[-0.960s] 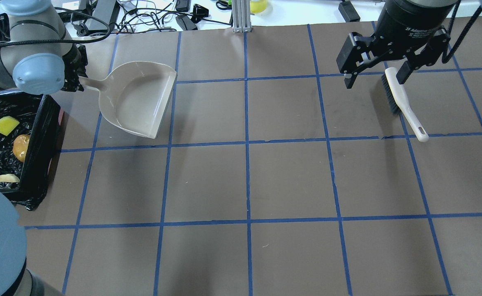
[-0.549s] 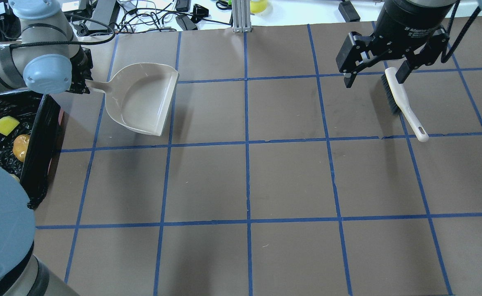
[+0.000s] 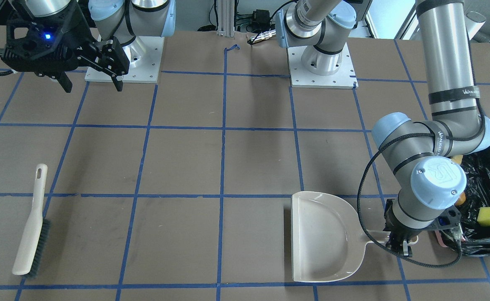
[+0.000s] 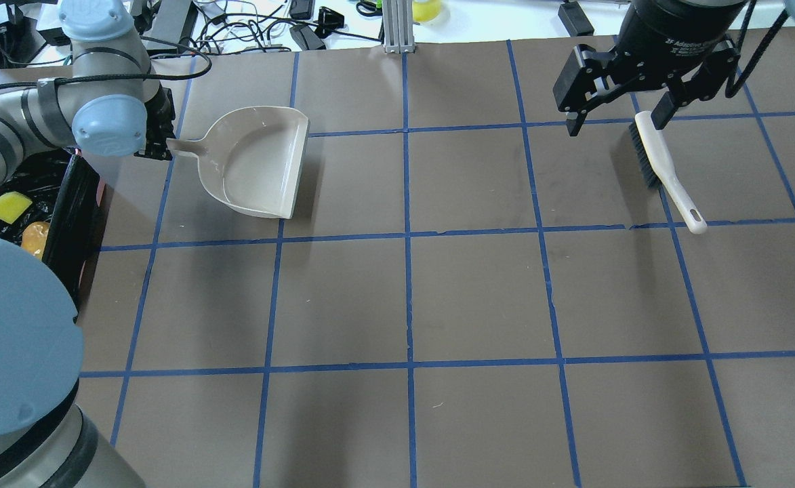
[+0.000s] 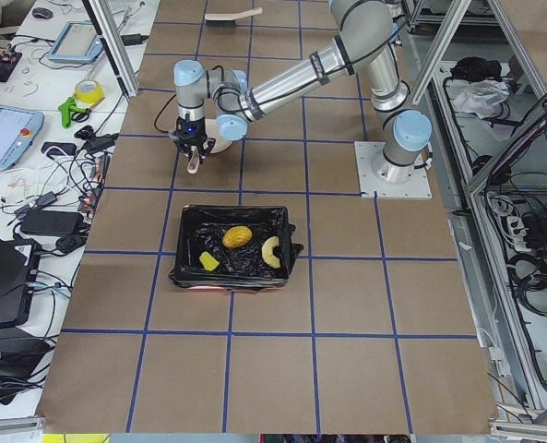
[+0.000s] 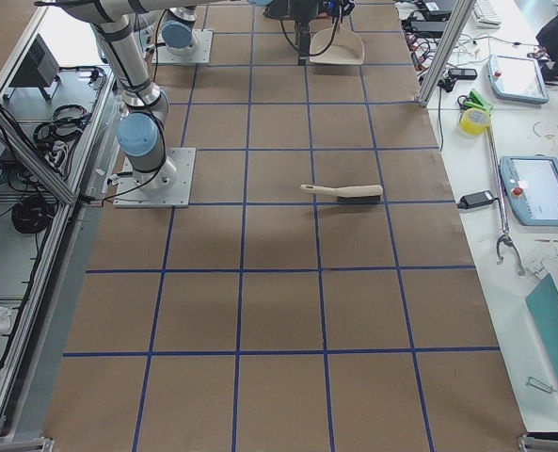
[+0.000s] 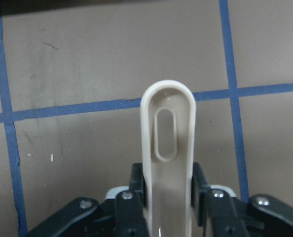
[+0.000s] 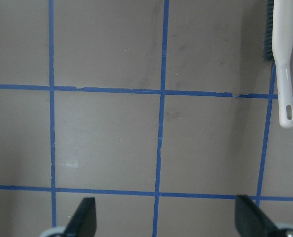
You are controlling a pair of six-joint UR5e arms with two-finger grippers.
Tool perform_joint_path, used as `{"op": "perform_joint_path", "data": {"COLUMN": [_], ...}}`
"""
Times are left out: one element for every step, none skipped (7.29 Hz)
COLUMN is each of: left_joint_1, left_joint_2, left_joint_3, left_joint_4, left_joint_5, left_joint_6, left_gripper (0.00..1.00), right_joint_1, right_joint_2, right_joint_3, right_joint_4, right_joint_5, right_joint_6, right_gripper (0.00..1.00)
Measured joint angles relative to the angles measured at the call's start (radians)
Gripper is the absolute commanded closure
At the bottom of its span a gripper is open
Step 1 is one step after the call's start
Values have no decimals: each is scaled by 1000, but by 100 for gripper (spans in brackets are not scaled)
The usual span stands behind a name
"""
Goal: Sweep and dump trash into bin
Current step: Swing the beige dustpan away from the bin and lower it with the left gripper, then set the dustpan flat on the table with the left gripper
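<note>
The bin (image 4: 65,224), lined with a black bag, stands at the table's left edge. In it lie the yellow sponge wedge (image 4: 4,207), the golden-brown lump (image 4: 33,238) and the croissant piece (image 5: 272,251). My left gripper (image 4: 160,146) is shut on the handle (image 7: 167,148) of the beige dustpan (image 4: 255,163). It holds the pan flat and empty to the right of the bin. My right gripper (image 4: 617,118) is open and empty, raised above the brush (image 4: 661,169), which lies on the table.
Cables and power supplies (image 4: 234,27) lie beyond the far table edge. An aluminium post (image 4: 397,27) stands at the far middle. The two arm bases (image 3: 320,62) are bolted to the table on the robot's side.
My left arm has carried the dustpan to the right, away from the bin, and kept its mouth facing right. My right gripper has stayed open and still over the brush.
</note>
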Motion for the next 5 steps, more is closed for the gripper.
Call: {"op": "perform_joint_path", "data": {"left_joint_1": [-1,-1,-1,-1,-1], "left_joint_2": [-12,-23,-33,-40,-43], "left_joint_3": [14,28,35,39,41], "left_joint_4": [0,0,0,0,1], "left_joint_5": [0,0,1,1,1], "left_joint_6": [-2,-3,-5,-8,-16], "left_gripper": [100,100,100,100,100], "right_joint_1": [0,0,-1,-2,-2], "right_joint_2": [0,0,0,-1,-2], "right_joint_3": [0,0,0,0,0], "right_joint_4": [0,-1,-1,-1,-1], "right_joint_5": [0,0,1,1,1], "right_joint_6": [-1,-2,-3,-5,-7], "right_gripper": [0,0,0,0,0]}}
